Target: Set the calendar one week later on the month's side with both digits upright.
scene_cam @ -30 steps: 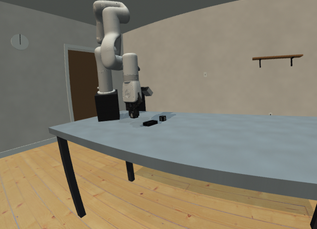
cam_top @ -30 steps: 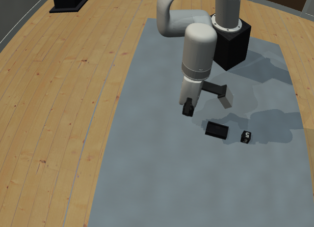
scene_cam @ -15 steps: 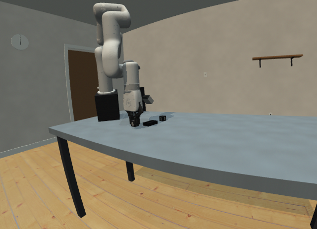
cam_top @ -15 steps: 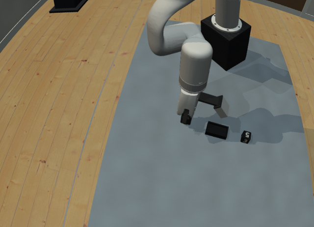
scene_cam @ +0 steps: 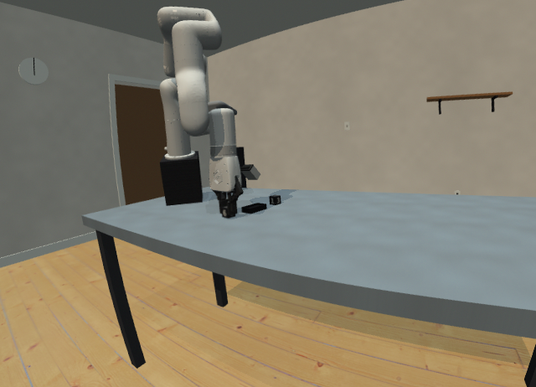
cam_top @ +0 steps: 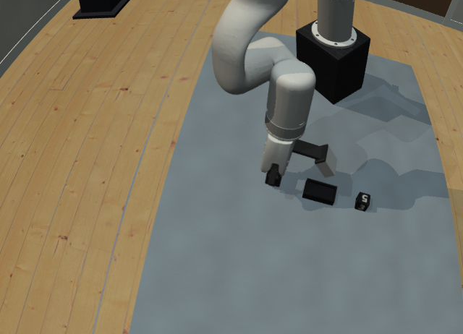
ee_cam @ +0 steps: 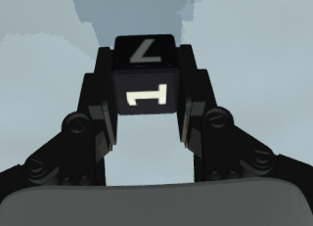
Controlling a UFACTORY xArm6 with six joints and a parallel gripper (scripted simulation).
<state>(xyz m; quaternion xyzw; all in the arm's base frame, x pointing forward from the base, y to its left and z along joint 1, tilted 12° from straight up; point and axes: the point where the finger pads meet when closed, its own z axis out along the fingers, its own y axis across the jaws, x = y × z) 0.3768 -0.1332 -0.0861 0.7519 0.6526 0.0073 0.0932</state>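
Observation:
My gripper [cam_top: 273, 178] [scene_cam: 228, 209] [ee_cam: 145, 67] is shut on a black cube [ee_cam: 147, 105]. In the wrist view the held cube shows a white 1 lying sideways on the face toward the camera and a greyer 7 on the face beyond it. The gripper is low over the table, left of the tray in the top view; the gap below the cube is hard to tell. The black tray [cam_top: 317, 201] [scene_cam: 254, 209] lies flat with no cube in it. The other black cube [cam_top: 362, 202] [scene_cam: 275, 199] stands on the table right of the tray, with a 5 on top and what looks like a 3 on one side.
The blue-grey table [cam_top: 261, 267] [scene_cam: 368, 245] bears all these things. The arm's black base block [cam_top: 330, 69] [scene_cam: 182, 182] stands behind the tray. A grey block on a dark bracket [cam_top: 309, 150] juts from the arm's wrist above the area behind the tray.

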